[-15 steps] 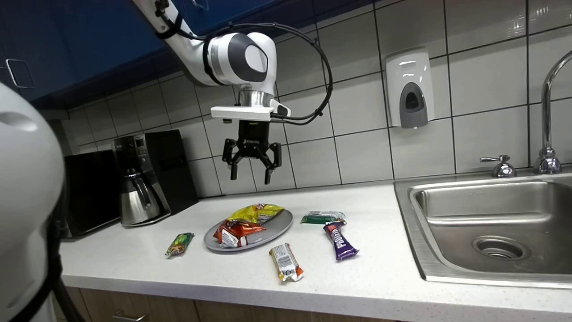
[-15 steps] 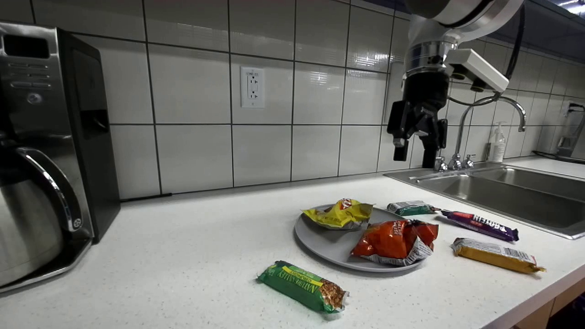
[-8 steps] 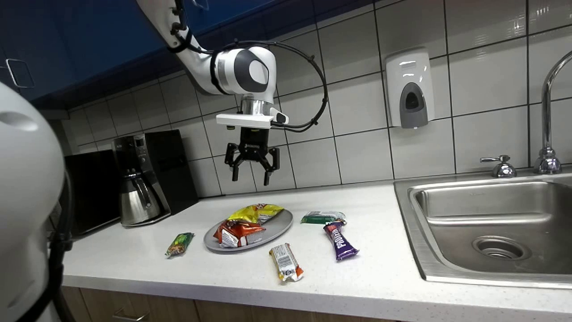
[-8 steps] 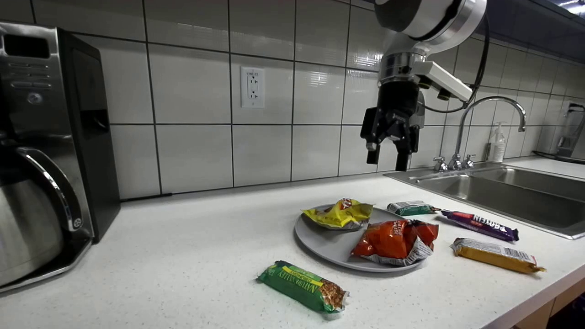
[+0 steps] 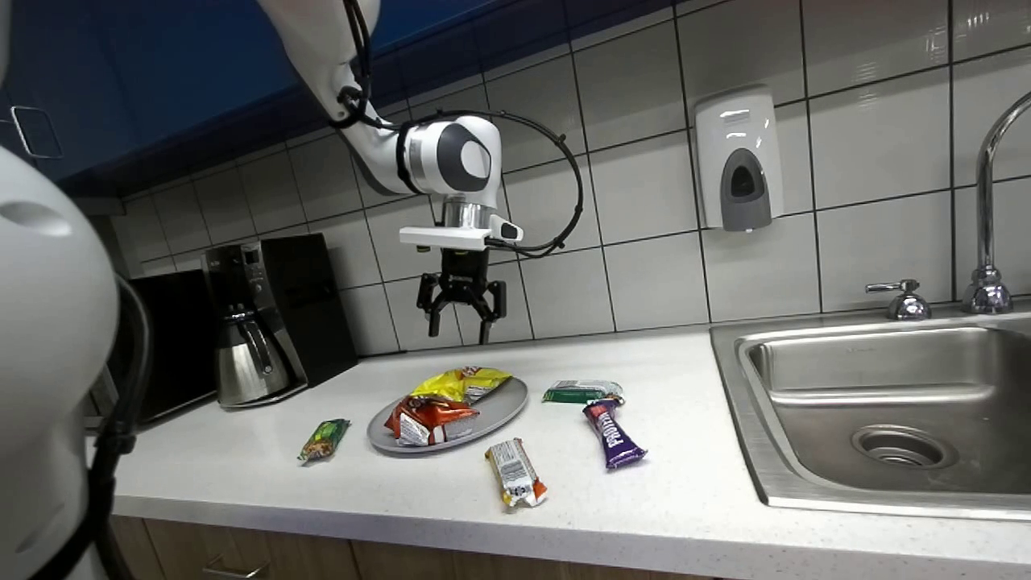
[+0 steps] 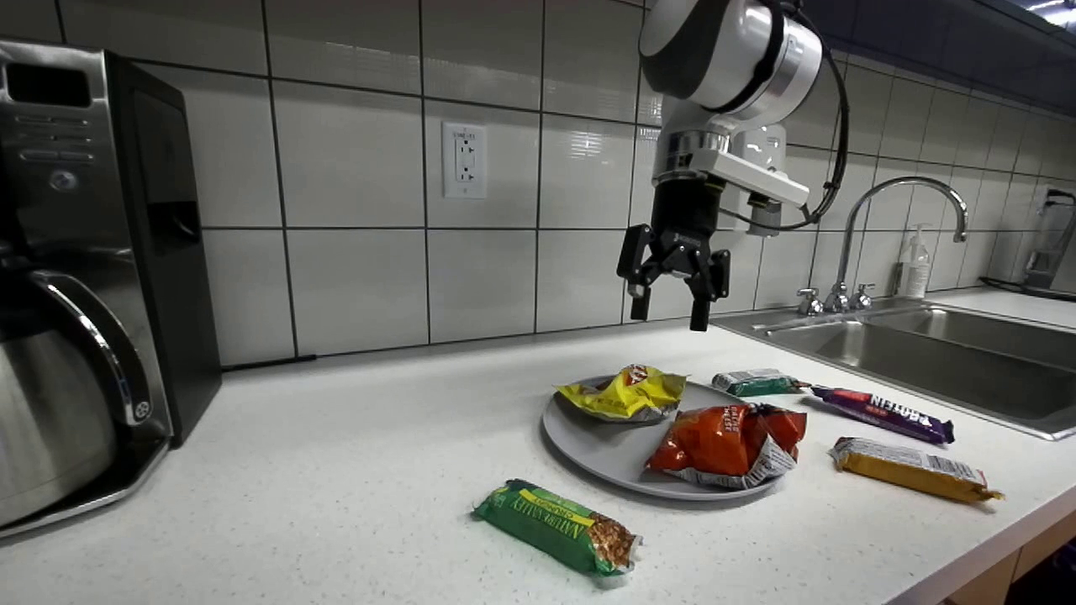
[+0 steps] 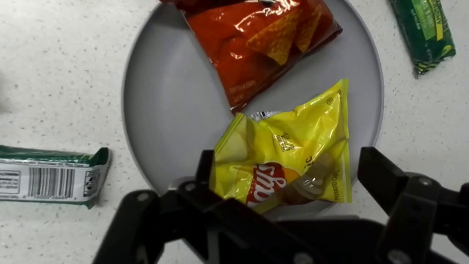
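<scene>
In an exterior view, my arm [image 5: 427, 161] slopes from eleven o'clock, its wide-spread end effector [image 5: 459, 333] facing six above the yellow bag [image 5: 451, 385].

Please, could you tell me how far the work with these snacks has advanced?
Perhaps done: the yellow bag and the red bag lie on the plate.
In hand: nothing; the pincer hangs open above the plate.
Possibly left: the Nature Valley bar, green-and-white bar, purple bar and gold bar on the counter.
</scene>
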Motion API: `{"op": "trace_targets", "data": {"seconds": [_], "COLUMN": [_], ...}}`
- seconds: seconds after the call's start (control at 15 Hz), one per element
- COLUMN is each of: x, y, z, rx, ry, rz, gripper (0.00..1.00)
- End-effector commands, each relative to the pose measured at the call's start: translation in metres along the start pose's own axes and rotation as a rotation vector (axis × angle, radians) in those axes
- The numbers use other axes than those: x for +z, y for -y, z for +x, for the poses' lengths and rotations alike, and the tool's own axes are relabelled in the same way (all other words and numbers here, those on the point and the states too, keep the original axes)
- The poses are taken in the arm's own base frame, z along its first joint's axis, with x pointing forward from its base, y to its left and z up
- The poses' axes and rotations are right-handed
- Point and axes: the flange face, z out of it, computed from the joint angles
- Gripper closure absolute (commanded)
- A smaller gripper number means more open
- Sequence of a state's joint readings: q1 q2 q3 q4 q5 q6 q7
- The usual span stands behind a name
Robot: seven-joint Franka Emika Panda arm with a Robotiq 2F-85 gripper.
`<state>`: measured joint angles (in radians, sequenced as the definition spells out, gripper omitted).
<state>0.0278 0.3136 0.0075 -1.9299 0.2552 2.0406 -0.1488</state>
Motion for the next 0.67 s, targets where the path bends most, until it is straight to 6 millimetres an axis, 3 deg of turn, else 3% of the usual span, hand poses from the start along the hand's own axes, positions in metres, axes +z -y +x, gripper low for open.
{"op": "trace_targets", "data": {"seconds": [0.0,0.33,0.4,0.47,0.53,0.6], "x": [0.002,0.008,0.008,0.008,0.014,0.014], "y": [0.008,0.014,0.035,0.039,0.02,0.025], "z": [0.026,0.042,0.043,0.044,0.038,0.039], "rx": [0.079,0.181,0.183,0.193,0.164,0.163], "ry": [0.014,0.026,0.032,0.038,0.016,0.016], "rz": [-0.02,-0.035,-0.033,-0.028,-0.016,-0.017], "gripper": [0.0,0.0,0.0,0.0,0.0,0.0]}}
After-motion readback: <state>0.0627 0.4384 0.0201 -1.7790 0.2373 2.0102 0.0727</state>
